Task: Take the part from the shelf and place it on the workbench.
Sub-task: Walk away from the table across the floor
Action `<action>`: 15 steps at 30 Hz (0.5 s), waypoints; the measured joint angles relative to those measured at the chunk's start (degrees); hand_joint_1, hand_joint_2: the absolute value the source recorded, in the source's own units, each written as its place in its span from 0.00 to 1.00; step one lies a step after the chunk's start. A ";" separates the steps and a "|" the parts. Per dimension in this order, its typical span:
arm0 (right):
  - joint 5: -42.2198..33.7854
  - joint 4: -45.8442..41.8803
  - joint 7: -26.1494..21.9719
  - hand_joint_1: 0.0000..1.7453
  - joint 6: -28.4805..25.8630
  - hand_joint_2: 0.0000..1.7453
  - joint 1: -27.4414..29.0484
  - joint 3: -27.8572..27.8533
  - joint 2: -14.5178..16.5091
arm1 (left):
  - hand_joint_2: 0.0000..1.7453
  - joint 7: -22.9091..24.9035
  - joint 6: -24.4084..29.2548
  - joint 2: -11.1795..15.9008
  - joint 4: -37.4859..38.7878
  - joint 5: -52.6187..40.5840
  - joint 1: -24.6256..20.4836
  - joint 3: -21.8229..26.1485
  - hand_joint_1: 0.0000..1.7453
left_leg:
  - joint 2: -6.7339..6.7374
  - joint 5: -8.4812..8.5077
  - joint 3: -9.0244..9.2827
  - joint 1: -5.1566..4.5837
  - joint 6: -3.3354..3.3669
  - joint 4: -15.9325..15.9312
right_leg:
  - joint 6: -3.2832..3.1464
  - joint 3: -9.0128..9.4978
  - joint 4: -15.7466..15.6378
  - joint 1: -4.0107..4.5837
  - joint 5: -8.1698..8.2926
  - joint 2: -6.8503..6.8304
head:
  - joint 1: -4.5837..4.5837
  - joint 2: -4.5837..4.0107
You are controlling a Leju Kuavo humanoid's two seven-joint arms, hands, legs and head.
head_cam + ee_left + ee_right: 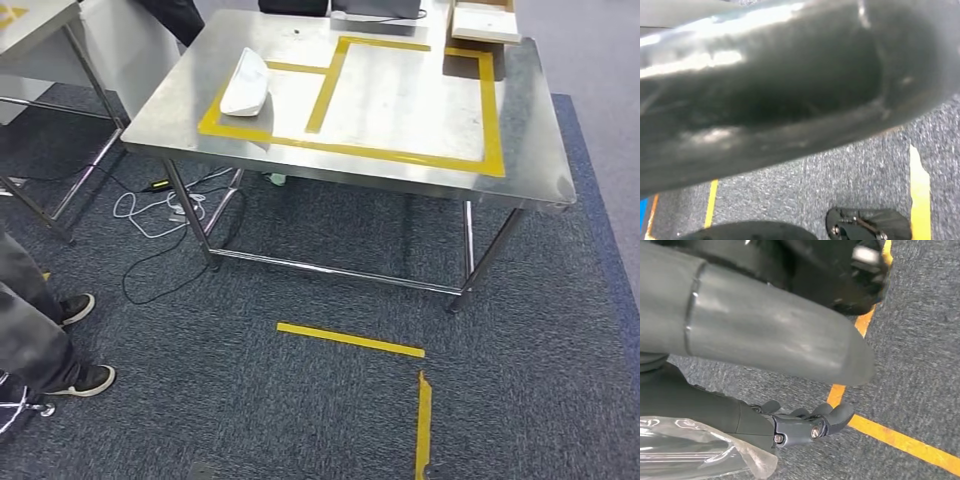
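One white part (245,83) lies on the steel table (392,172), at its far left. It sits in the left compartment of the yellow tape frame (494,110), with its left edge over the tape. It looks pale, smooth and shallowly curved, like a moulded shell or a bagged piece. I cannot tell which.

Robot hand status:
- The right robot hand (806,425) hangs over the carpet in the right wrist view, with its fingers loosely curled. Clear plastic film (696,450) lies against the wrist side of it. I cannot tell whether that film wraps a carried part or whether the fingers are clamped on anything.
- The left wrist view shows a dark jointed piece that I take for the left robot hand (866,225). I cannot tell whether it is apart or together.

Step in hand, as I judge it, is the approach to the table, which stands well apart from the robot across the carpet.

Recommendations:
- I would walk in square to the near edge, using the yellow floor tape (349,341) as the stopping mark.
- I would keep away from the person's shoes (90,380) at near left and the loose cables (162,215) under the table's left end.
- If a part is carried, I would raise the arm only once the robot is halted.
- I would set the part down flat inside a taped compartment, not on top of the white part.
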 joint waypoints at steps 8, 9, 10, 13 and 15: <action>-1.19 0.01 0.23 0.00 -0.10 0.00 0.28 -0.44 0.03 | 0.00 -1.83 1.45 0.27 0.09 1.23 -0.66 0.07 0.00 | -4.81 -0.18 -2.71 0.35 -2.08 3.11 | -0.04 5.91 -13.51 -1.04 6.13 3.88 | 0.10 0.00; -1.34 0.02 0.14 0.00 -0.14 0.00 0.27 -0.53 0.10 | 0.00 -2.26 1.30 0.26 0.10 1.56 -0.58 0.23 0.00 | -4.37 -0.40 -3.07 0.36 -2.38 3.52 | -0.31 5.83 -13.52 -1.08 6.29 3.20 | 0.08 0.00; -1.41 0.02 -0.02 0.00 -0.17 0.00 0.25 -0.61 0.20 | 0.00 -2.47 1.15 0.24 0.12 1.62 -0.55 0.37 0.00 | -3.29 -1.19 -3.66 0.33 -2.67 4.71 | -0.61 5.80 -13.55 -1.13 6.43 2.49 | -0.12 0.00; -0.42 0.02 -1.15 0.00 -0.31 0.00 0.24 -0.74 0.47 | 0.00 -0.94 0.26 0.11 0.21 0.01 -0.82 0.29 0.00 | 0.26 -6.27 -7.79 0.39 -3.37 14.26 | -1.21 5.67 -13.61 -0.96 6.56 -0.18 | -0.69 0.00; 1.28 0.02 -1.99 0.00 -0.64 0.00 0.21 -0.47 0.55 | 0.00 1.49 -0.85 0.00 0.27 -1.40 -0.92 0.04 0.00 | 0.58 -7.56 -9.51 0.48 -3.43 18.75 | -1.29 5.56 -13.60 -0.81 6.56 -2.02 | -0.73 0.00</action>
